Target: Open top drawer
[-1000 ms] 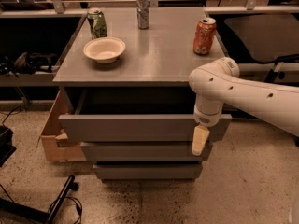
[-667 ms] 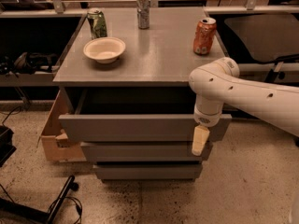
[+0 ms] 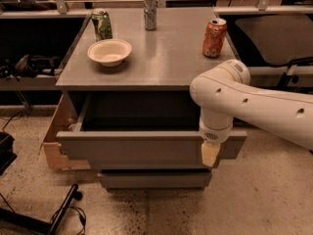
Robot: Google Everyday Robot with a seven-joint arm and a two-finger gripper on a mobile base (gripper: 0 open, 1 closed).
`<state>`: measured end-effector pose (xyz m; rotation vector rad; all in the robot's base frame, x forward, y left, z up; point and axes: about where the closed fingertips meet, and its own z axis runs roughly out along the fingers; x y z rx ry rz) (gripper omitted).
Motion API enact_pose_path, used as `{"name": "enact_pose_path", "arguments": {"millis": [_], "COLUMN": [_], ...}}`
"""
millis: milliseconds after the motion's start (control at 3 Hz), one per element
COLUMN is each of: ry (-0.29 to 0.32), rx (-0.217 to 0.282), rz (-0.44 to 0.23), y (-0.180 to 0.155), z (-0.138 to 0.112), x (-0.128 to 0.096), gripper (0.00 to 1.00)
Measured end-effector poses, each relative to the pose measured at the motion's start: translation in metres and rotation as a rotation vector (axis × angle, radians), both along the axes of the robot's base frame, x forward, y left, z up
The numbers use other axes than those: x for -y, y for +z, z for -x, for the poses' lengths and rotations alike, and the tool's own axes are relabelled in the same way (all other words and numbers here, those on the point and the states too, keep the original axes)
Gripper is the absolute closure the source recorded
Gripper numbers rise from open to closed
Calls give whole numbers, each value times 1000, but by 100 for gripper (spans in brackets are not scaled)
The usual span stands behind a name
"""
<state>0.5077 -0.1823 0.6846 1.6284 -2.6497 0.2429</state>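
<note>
The gripper (image 3: 210, 153), a cream-coloured tip below the white jointed arm (image 3: 264, 106), hangs against the right end of the top drawer's front panel, at its upper edge. You cannot tell from this view how far the gripper is open, or whether it has hold of the panel. The top drawer (image 3: 137, 146), a wide matte-grey drawer with a flat handle-less front, stands pulled partly out of the grey metal cabinet (image 3: 166, 58), with its deep dark interior exposed. Compared with the views taken a second earlier, both the gripper and the drawer front have shifted; the pull appears to be continuing. Treat the task as not yet complete: the drawer is only partly open, and the remaining action is probably to keep pulling the panel further out. The narrower grey lower drawer front (image 3: 154, 179) beneath remains closed. On the cabinet top, well apart from the gripper, stand a cream bowl (image 3: 109, 51), a green can (image 3: 101, 24), a silver can (image 3: 150, 11) and an orange can (image 3: 214, 37).
</note>
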Motion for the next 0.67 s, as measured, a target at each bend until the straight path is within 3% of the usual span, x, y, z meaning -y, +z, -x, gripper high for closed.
{"name": "enact_pose_path", "arguments": {"millis": [333,667], "ry": [0,-21], "rx": [0,-5], "rz": [1,39], "y": [0,24], "z": [0,34], "x": [0,2], "gripper": [64,87]}}
